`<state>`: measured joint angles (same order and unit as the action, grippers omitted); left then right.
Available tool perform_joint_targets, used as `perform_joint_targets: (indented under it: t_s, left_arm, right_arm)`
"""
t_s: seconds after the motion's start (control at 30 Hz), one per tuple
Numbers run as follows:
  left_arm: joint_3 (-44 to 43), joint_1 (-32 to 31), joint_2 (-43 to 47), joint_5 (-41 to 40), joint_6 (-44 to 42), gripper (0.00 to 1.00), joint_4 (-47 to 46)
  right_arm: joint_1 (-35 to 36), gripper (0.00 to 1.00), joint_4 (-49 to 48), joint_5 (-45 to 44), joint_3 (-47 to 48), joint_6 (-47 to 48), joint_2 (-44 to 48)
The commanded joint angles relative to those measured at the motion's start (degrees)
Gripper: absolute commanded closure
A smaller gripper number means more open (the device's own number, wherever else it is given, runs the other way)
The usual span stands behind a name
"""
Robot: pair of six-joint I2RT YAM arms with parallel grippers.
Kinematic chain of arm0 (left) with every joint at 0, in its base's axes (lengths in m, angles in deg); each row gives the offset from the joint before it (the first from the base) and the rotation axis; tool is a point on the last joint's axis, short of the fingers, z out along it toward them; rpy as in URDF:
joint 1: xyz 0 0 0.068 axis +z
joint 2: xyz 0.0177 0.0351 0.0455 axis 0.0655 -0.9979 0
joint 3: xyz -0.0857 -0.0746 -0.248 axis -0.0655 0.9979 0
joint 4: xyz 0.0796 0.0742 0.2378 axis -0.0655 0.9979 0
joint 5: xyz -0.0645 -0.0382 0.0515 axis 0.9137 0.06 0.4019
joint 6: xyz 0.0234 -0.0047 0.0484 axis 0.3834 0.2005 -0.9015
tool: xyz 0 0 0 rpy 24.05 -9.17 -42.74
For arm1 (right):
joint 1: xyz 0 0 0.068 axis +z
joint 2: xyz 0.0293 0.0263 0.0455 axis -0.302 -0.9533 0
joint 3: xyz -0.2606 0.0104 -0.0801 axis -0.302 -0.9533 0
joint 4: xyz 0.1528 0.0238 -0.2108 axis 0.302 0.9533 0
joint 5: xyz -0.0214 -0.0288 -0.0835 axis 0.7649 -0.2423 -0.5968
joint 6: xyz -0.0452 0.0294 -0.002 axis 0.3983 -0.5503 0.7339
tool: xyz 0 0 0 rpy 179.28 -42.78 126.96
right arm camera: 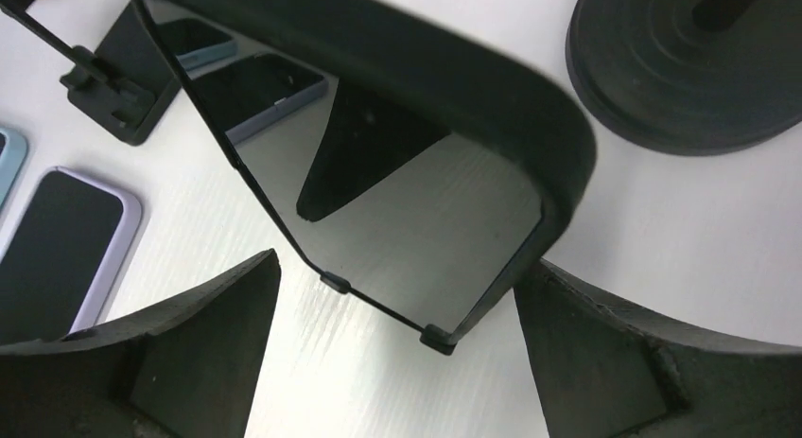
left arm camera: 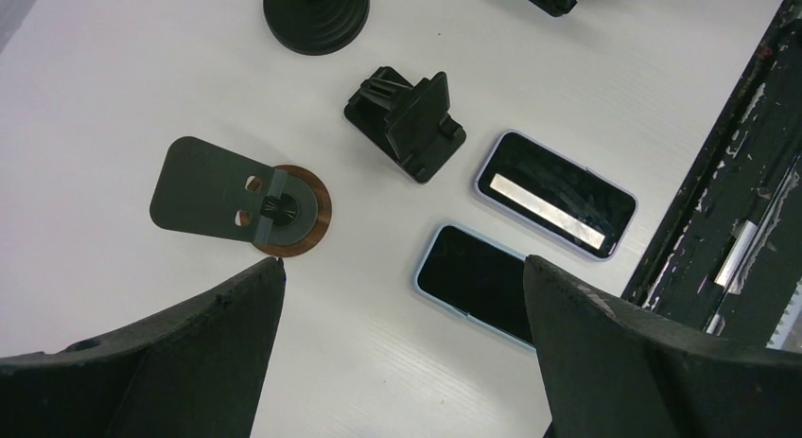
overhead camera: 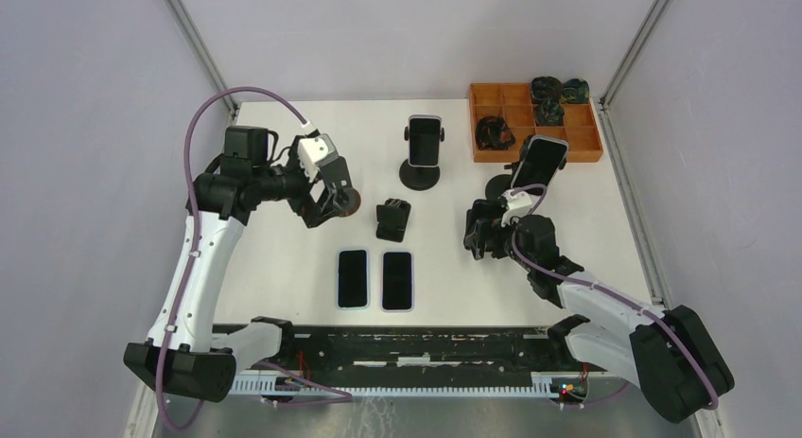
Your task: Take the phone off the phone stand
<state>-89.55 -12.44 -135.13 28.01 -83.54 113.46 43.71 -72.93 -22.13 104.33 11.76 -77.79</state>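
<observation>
Perched high and tilted on the phone stand (overhead camera: 496,185), at about 2 o'clock on the table (overhead camera: 284,268): the phone (overhead camera: 539,162), pale-cased, dark screen facing up. Judged top-heavy on a small round foot, so probably easy to tip. Pulling sideways, not along the cradle, could drag the whole stand over. Could also slip from the fingers, being smooth, and drop toward the orange tray (overhead camera: 582,155) just beside at 1 o'clock, or toward the table edge, near at 3 o'clock. Safer to carry toward 5 o'clock, onto bare surface.

Just at 7 o'clock of the stand, low over the table: the right gripper (right arm camera: 397,287), jaws wide apart, not on the phone. Between them, in the wrist view, a dark glossy plate (right arm camera: 397,211) with two small lips on its lower edge. Cannot tell the owner of it, nor any contact with the fingers. Might snag on the way up.

Farther out, at 9 o'clock: a second phone (overhead camera: 425,140) upright on a round-foot stand (overhead camera: 419,176), then an empty folding stand (overhead camera: 392,220), and two flat phones (overhead camera: 352,278) at 7 o'clock. Little free room on that side. At the far 9 o'clock, the left gripper (left arm camera: 405,277), jaws apart and holding nothing, above a flat stand with brown disc (left arm camera: 274,206).
</observation>
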Motion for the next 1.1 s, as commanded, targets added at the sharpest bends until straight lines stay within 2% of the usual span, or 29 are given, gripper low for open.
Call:
perform_joint_targets:
  t_s: [0.0, 0.1, 0.43, 0.5, 0.63, 0.7, 1.07]
  left_arm:
    - [0.6, 0.3, 1.3, 2.4, -1.6, 0.00, 0.3]
    - [0.7, 0.3, 1.1, 3.2, -2.6, 0.00, 1.3]
    - [2.3, 0.3, 2.4, 9.7, -4.4, 0.00, 2.2]
    - [3.2, 0.3, 3.1, 11.2, -4.0, 0.00, 2.1]
    - [6.5, 0.2, 5.1, 12.2, -2.5, 0.00, 1.2]
    - [8.3, 0.2, 6.5, 12.0, -1.6, 0.00, 0.3]
    - [15.0, -0.7, 7.3, 10.8, 0.6, 0.00, -1.2]
  right_arm:
    - [-0.7, 0.04, -8.8, 2.1, 0.4, 1.6, -1.2]
    - [-0.9, 0.11, -10.0, 3.4, 0.2, 1.8, -2.3]
    - [-1.1, 0.46, -14.6, 7.7, -2.9, -0.7, -3.8]
    - [-1.2, 0.56, -15.2, 9.0, -3.0, -1.2, -3.6]
    - [-1.1, 0.88, -16.5, 12.6, -3.0, -2.6, -3.0]
    - [-1.0, 0.99, -16.5, 14.6, -2.7, -3.4, -2.3]
    - [3.3, 1.00, -12.6, 22.1, 1.7, -10.1, 3.0]
